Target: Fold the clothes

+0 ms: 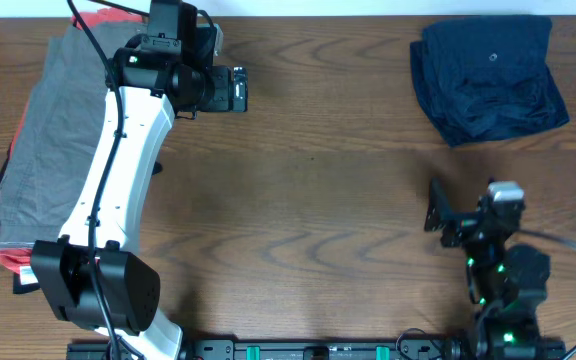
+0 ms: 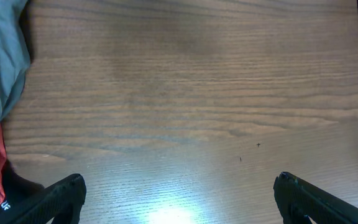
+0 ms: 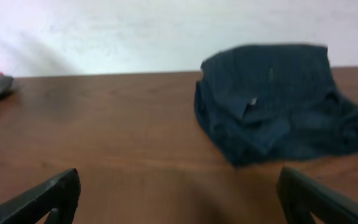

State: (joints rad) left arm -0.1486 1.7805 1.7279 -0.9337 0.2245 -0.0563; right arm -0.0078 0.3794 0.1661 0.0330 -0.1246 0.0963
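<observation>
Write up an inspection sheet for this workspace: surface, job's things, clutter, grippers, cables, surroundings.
Surface: brown wood-grain table, bare across the middle.
Job's things: folded dark navy-blue fabric shorts at the far right; a stack at the left edge, with a grey fabric garment on top and red-orange fabric showing underneath.
Clutter: nothing seen.
Grippers: left gripper open, empty, over bare wood; right gripper open, empty, facing the shorts.
Cables: black cable runs along the white left arm; thin cable trails from the right arm.
Surroundings: pale wall behind the table.
</observation>
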